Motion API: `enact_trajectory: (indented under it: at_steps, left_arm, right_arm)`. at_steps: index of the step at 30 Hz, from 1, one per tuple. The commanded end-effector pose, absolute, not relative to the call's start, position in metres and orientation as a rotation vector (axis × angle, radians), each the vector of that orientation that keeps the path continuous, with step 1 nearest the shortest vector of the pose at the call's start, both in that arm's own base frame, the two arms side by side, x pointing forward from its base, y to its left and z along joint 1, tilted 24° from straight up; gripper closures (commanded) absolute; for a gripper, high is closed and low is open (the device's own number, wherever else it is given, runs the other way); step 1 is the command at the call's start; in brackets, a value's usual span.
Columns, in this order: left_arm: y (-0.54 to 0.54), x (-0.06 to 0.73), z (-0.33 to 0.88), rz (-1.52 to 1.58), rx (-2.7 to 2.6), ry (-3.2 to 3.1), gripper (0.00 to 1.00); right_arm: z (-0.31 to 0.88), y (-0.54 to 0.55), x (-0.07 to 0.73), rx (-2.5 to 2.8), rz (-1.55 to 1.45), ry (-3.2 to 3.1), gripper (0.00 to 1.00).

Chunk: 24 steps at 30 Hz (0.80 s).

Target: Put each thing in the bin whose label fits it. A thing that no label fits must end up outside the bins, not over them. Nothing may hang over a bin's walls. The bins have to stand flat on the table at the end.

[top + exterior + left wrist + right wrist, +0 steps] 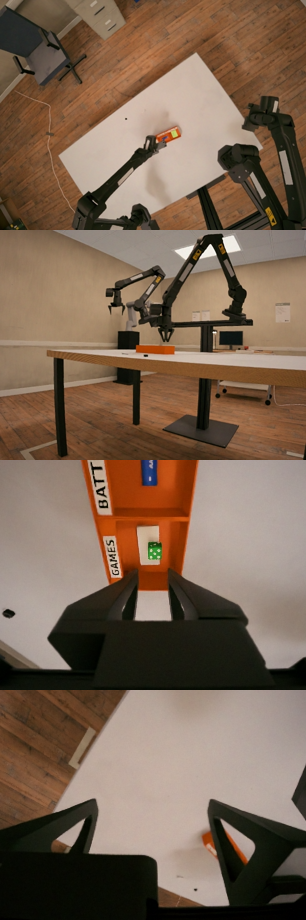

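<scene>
Directions follow the top view, from left to right.

A small black object (pixel 126 119) (pixel 145 355) (pixel 8 613) (pixel 195 890) lies on the table (pixel 95 150) (pixel 105 358) (pixel 250 535) (pixel 145 765), outside the orange bin unit (pixel 170 137) (pixel 155 350) (pixel 150 518) (pixel 206 836). A faint pale item (pixel 145 110) (pixel 125 353) (pixel 179 876) lies further right, also outside; its type cannot be determined.

The left gripper (pixel 162 144) (pixel 166 341) (pixel 153 574) is positioned above the bin unit, fingers pointing down. Its fingers are set narrowly apart, with nothing between them.

The bin unit stands flat on the table. Its leftmost compartment, labelled "GAMES" (pixel 113 556), contains a green die (pixel 155 551) with white pips and a pale rectangular piece (pixel 143 540); the die overlaps the piece. The next compartment, with a label reading "BATT" (pixel 101 487) in its visible part, contains a blue battery (pixel 164 138) (pixel 149 472). The rightmost compartment contains a yellow-green item (pixel 174 133); its label is too small to read.

The right gripper (pixel 116 314) (pixel 152 804) is raised above the table, well apart from the bin unit. Its fingers are wide open and hold nothing.
</scene>
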State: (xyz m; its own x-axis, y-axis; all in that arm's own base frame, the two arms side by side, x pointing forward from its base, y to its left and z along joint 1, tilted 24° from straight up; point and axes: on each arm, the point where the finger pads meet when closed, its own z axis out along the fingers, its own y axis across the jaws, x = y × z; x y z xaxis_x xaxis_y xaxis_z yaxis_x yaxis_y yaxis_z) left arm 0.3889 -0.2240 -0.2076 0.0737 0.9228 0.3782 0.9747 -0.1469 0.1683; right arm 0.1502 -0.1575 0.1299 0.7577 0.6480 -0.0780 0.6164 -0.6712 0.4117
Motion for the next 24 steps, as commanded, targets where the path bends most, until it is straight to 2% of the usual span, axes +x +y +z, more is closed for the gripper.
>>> enact_trajectory:
  at_steps: [1,15,16,24]
  left_arm:
    - [-0.230,0.395,-0.205,-0.614,-2.215,-1.973,0.70]
    - [-0.238,0.399,-0.209,-0.612,-2.223,-1.966,0.70]
    - [-0.250,0.404,-0.189,-0.625,-2.237,-1.993,0.00]
    - [-0.245,0.384,-0.172,-0.610,-2.222,-1.965,0.00]
  right_arm:
    - [0.132,-0.157,0.147,2.549,0.100,0.950,0.00]
    - [0.132,-0.157,0.147,2.549,0.100,0.950,0.00]
    - [0.132,-0.157,0.147,2.549,0.100,0.950,0.00]
    - [0.132,-0.157,0.147,2.549,0.100,0.950,0.00]
